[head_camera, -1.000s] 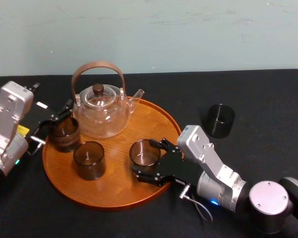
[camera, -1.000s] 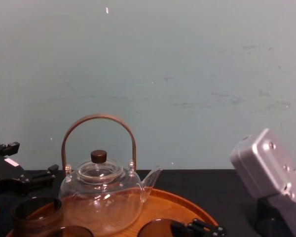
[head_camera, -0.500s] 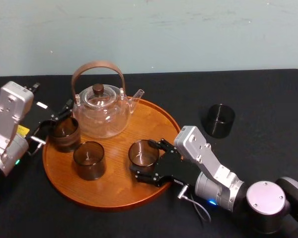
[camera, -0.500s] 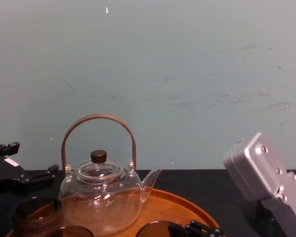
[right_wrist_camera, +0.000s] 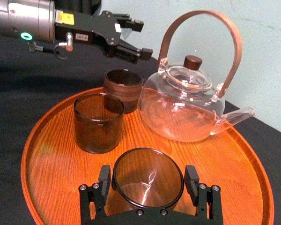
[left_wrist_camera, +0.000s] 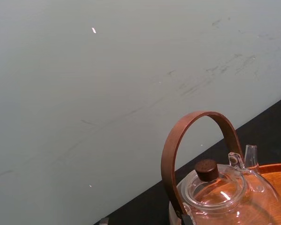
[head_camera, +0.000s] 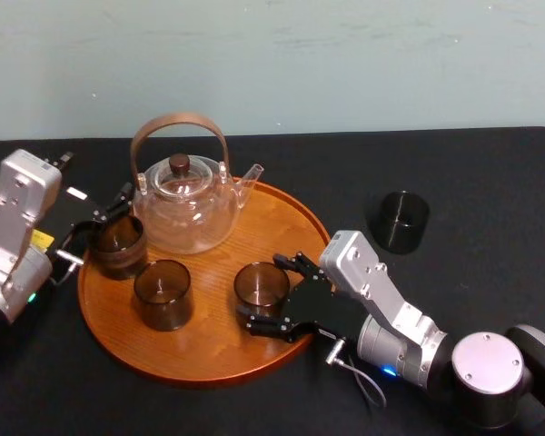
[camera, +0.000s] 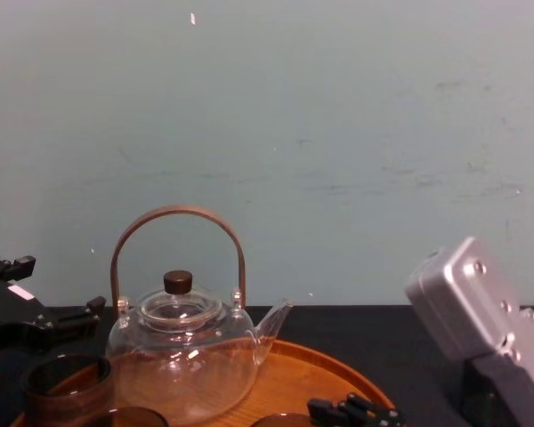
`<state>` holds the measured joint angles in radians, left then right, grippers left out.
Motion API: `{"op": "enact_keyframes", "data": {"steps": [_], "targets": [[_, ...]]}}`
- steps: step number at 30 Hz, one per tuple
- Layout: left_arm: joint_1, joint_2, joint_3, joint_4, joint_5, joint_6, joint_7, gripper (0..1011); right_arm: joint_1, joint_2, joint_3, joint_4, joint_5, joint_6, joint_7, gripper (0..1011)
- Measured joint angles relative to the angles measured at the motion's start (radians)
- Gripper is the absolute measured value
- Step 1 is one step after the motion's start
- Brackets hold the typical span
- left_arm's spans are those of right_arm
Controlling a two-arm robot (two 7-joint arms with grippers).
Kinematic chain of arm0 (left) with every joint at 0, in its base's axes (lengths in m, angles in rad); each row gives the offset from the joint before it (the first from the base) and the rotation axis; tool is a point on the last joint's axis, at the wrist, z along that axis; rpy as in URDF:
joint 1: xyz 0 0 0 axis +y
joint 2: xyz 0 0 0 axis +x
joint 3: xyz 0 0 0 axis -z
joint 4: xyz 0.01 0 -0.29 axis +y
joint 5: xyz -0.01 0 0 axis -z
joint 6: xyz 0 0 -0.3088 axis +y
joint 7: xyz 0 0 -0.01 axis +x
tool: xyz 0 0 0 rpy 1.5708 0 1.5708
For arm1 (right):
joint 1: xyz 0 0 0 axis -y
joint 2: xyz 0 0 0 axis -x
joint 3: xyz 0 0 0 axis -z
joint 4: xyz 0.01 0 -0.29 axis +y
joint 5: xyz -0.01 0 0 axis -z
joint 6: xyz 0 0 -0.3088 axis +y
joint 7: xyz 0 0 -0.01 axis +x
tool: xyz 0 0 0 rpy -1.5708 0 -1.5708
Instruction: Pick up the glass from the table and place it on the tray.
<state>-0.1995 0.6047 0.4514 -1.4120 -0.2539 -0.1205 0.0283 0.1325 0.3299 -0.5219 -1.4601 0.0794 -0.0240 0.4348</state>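
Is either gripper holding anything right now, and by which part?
The right gripper is open around a glass, not holding it, fingers on opposite sides, over the tray. The left gripper holds nothing.

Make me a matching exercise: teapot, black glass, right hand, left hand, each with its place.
1 teapot
2 black glass
3 right hand
4 left hand

A at the tray's left rim
B on the table, right of the tray
C at the tray's back
D open around a brown glass at the tray's front

Pairs: 1-C, 2-B, 3-D, 4-A
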Motion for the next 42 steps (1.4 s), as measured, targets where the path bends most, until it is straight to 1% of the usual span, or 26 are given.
{"op": "enact_keyframes", "data": {"steps": [4, 9, 13, 14, 15, 18, 19, 20, 23, 24, 25, 26, 29, 30, 33, 34, 35, 36, 39, 40, 42], "targets": [[0.000, 0.000, 0.000, 0.000, 0.000, 0.000, 0.000, 1001, -0.006, 0.004, 0.009, -0.009, 0.010, -0.017, 0.004, 1002], [0.000, 0.000, 0.000, 0.000, 0.000, 0.000, 0.000, 1001, -0.025, 0.018, 0.033, -0.050, 0.035, -0.051, 0.008, 1002], [0.000, 0.000, 0.000, 0.000, 0.000, 0.000, 0.000, 1001, -0.041, 0.033, 0.062, -0.093, 0.062, -0.072, 0.007, 1002], [0.000, 0.000, 0.000, 0.000, 0.000, 0.000, 0.000, 1001, -0.048, 0.040, 0.076, -0.112, 0.076, -0.079, 0.007, 1002], [0.000, 0.000, 0.000, 0.000, 0.000, 0.000, 0.000, 1001, -0.048, 0.040, 0.076, -0.112, 0.076, -0.079, 0.007, 1002], [0.000, 0.000, 0.000, 0.000, 0.000, 0.000, 0.000, 1001, -0.072, 0.063, 0.112, -0.157, 0.112, -0.096, 0.008, 1002], [0.000, 0.000, 0.000, 0.000, 0.000, 0.000, 0.000, 1001, -0.077, 0.067, 0.118, -0.164, 0.116, -0.098, 0.008, 1002], [0.000, 0.000, 0.000, 0.000, 0.000, 0.000, 0.000, 1001, -0.091, 0.079, 0.136, -0.181, 0.131, -0.102, 0.007, 1002], [0.000, 0.000, 0.000, 0.000, 0.000, 0.000, 0.000, 1001, -0.113, 0.095, 0.161, -0.200, 0.147, -0.104, -0.001, 1002], [0.000, 0.000, 0.000, 0.000, 0.000, 0.000, 0.000, 1001, -0.130, 0.107, 0.181, -0.210, 0.154, -0.103, -0.011, 1002], [0.000, 0.000, 0.000, 0.000, 0.000, 0.000, 0.000, 1001, -0.139, 0.112, 0.191, -0.214, 0.156, -0.101, -0.018, 1002], [0.000, 0.000, 0.000, 0.000, 0.000, 0.000, 0.000, 1001, -0.156, 0.122, 0.212, -0.222, 0.160, -0.095, -0.033, 1002], [0.000, 0.000, 0.000, 0.000, 0.000, 0.000, 0.000, 1001, -0.181, 0.135, 0.244, -0.227, 0.162, -0.088, -0.054, 1002], [0.000, 0.000, 0.000, 0.000, 0.000, 0.000, 0.000, 1001, -0.199, 0.144, 0.268, -0.229, 0.162, -0.087, -0.069, 1002], [0.000, 0.000, 0.000, 0.000, 0.000, 0.000, 0.000, 1001, -0.223, 0.154, 0.303, -0.229, 0.161, -0.088, -0.087, 1002], [0.000, 0.000, 0.000, 0.000, 0.000, 0.000, 0.000, 1001, -0.239, 0.161, 0.326, -0.229, 0.161, -0.092, -0.096, 1002], [0.000, 0.000, 0.000, 0.000, 0.000, 0.000, 0.000, 1001, -0.247, 0.165, 0.338, -0.229, 0.161, -0.094, -0.100, 1002], [0.000, 0.000, 0.000, 0.000, 0.000, 0.000, 0.000, 1001, -0.262, 0.171, 0.359, -0.229, 0.156, -0.101, -0.109, 1002], [0.000, 0.000, 0.000, 0.000, 0.000, 0.000, 0.000, 1001, -0.282, 0.178, 0.388, -0.227, 0.150, -0.110, -0.120, 1002], [0.000, 0.000, 0.000, 0.000, 0.000, 0.000, 0.000, 1001, -0.292, 0.181, 0.403, -0.224, 0.149, -0.114, -0.124, 1002], [0.000, 0.000, 0.000, 0.000, 0.000, 0.000, 0.000, 1001, -0.302, 0.183, 0.419, -0.221, 0.149, -0.118, -0.127, 1002]]}}
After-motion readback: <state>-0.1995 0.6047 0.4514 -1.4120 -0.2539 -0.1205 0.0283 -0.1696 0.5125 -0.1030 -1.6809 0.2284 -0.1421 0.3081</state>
